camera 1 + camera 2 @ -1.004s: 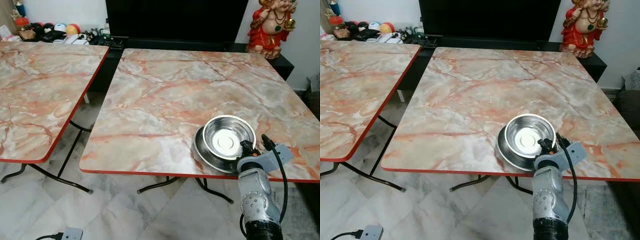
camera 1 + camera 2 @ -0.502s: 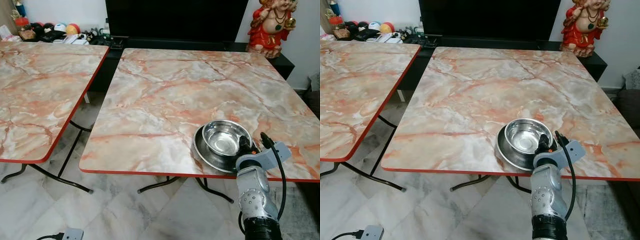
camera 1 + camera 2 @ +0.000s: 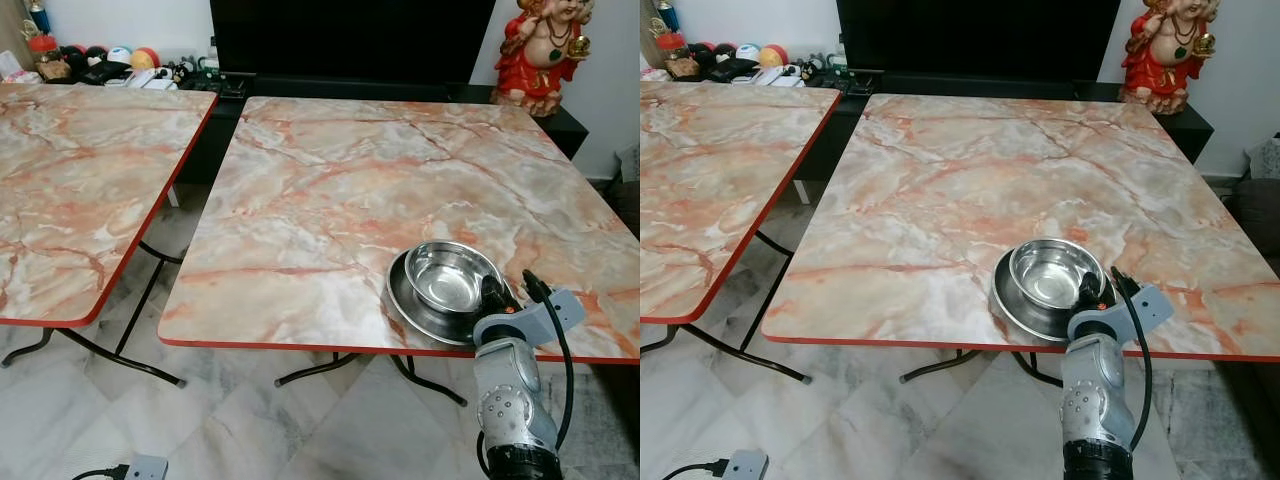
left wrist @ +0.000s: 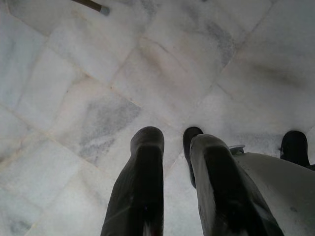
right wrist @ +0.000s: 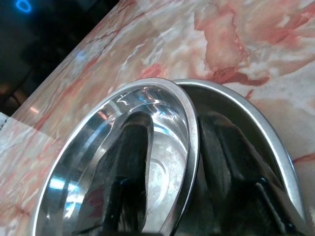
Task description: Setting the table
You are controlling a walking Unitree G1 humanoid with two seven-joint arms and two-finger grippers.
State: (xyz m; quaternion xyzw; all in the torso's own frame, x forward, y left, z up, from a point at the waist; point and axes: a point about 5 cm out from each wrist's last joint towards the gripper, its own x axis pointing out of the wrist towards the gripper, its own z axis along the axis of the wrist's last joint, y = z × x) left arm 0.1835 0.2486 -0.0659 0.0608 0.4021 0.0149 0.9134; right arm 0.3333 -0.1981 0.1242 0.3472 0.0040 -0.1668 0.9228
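In the lower right of the head views a steel bowl (image 3: 452,276) sits inside a shallow steel plate (image 3: 408,298), both near the front edge of the marble-patterned surface (image 3: 340,190); the right pincer (image 3: 492,294) reaches up from the bottom right of the frame to the bowl's near rim, its silver arm below the surface edge. From the head views the fingers are mostly hidden behind the grey wrist block, and how they sit on the bowl cannot be told there. The right wrist view settles it: one black finger (image 5: 125,167) lies inside the bowl, the other outside the rim, between bowl wall and plate; the pincer is open astride the bowl's rim.

A second marble surface (image 3: 70,180) fills the left of the frame; a red seated figurine (image 3: 545,45) stands at the upper right on a dark low cabinet, with a black screen (image 3: 350,40) across the upper middle and small clutter at the upper left. The left pincer's grey wrist block shows over the tiled floor at the lower left.

The left wrist view looks down at pale marble floor tiles (image 4: 98,88); the left pincer (image 4: 175,145) hangs idle over them, its two fingers a little apart and holding nothing.
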